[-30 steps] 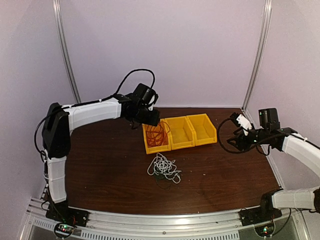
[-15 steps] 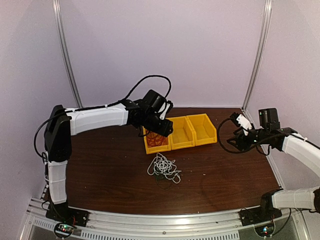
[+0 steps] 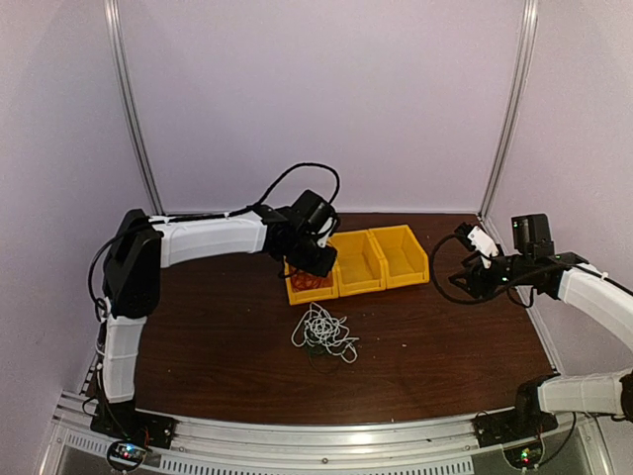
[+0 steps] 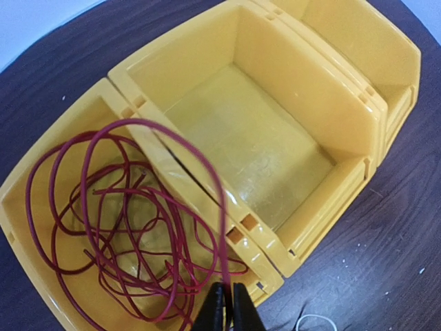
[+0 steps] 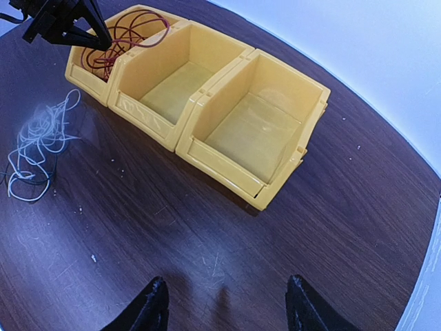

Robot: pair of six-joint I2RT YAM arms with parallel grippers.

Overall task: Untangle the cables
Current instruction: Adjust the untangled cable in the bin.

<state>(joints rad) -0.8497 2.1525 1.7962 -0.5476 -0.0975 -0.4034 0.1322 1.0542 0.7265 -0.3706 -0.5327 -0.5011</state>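
Loops of red cable [image 4: 158, 269] are lying inside the end yellow bin [image 4: 65, 141], one strand arcing into the left gripper [image 4: 226, 310], which is pinching it at that bin's front corner; right gripper [image 5: 227, 296] is hanging wide open, well apart.

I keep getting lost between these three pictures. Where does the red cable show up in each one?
Top external: the red cable is centre frame, in the left end bin, under the left tool.
Left wrist: the red cable is coiled across the left half, with one strand pinched in the tool at the bottom edge.
Right wrist: the red cable is in the top left corner.
Shared landmark: the row of three yellow bins.
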